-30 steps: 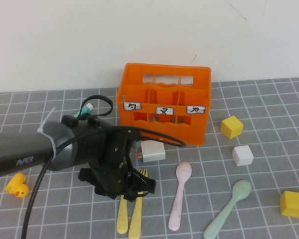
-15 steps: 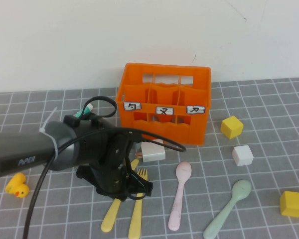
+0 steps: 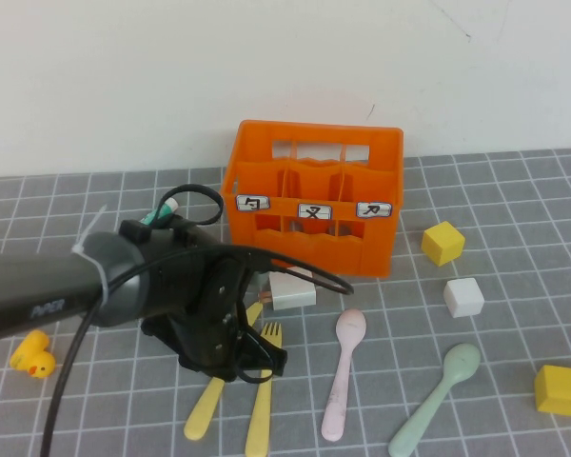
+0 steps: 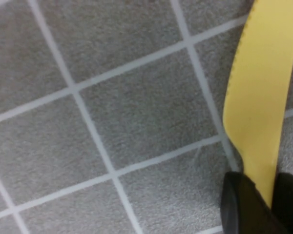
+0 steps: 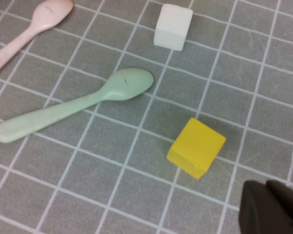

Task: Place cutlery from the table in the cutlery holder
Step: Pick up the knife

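My left gripper (image 3: pixel 232 360) is shut on the yellow knife (image 3: pixel 206 411) low over the grey table (image 3: pixel 514 190). The left wrist view shows the knife (image 4: pixel 261 97) pinched between the dark fingers (image 4: pixel 239 204). The yellow fork (image 3: pixel 263 400) lies just right of it. The pale pink spoon (image 3: pixel 343 376) and the mint-green spoon (image 3: pixel 436 400) lie further right; both also show in the right wrist view, the pink spoon (image 5: pixel 31 29) and the mint-green spoon (image 5: pixel 73 105). The orange cutlery holder (image 3: pixel 314 195) stands behind. My right gripper (image 5: pixel 273 207) is shut and empty, seen only in its wrist view.
A white block (image 3: pixel 292 288) sits in front of the holder. Two yellow cubes (image 3: pixel 443 243) (image 3: pixel 559 389) and a white cube (image 3: pixel 463 297) lie at the right. A yellow duck (image 3: pixel 33 357) is at the left. A white-and-green tube (image 3: pixel 162 209) lies behind my left arm.
The knife has turned in my left gripper: its handle swung left, away from the fork. The left gripper shifted slightly left. Nothing else moved.
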Tool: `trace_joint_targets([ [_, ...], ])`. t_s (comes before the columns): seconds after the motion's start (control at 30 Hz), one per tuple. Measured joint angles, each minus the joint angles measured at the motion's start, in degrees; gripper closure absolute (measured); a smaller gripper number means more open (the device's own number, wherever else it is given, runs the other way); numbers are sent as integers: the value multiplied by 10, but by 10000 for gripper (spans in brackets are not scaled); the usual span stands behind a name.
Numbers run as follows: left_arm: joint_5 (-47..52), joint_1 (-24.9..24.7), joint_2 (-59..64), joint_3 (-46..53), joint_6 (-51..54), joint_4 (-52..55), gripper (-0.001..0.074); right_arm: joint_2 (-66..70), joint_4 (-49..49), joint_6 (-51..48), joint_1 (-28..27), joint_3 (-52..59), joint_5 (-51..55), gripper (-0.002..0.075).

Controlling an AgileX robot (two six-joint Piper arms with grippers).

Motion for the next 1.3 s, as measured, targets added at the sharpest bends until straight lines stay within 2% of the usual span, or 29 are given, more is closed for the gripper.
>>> trace_joint_targets([
  [0.53, 14, 0, -152, 0, 0, 4, 652, 0, 1, -2, 0, 0, 0, 729],
  [0.6, 21, 0, -156, 0, 0, 4, 654, 0, 1, -2, 0, 0, 0, 729],
  [0.7, 27, 0, -156, 4, 0, 5, 703, 0, 1, -2, 0, 0, 0, 729],
  [0.83, 26, 0, -155, 6, 0, 9, 728, 0, 1, -2, 0, 0, 0, 729],
  [1.2, 30, 0, -146, 6, 3, 2, 734, 0, 1, -2, 0, 0, 3, 729],
  [1.3, 29, 0, -134, 6, 37, -27, 707, 0, 1, -2, 0, 0, 3, 729],
])
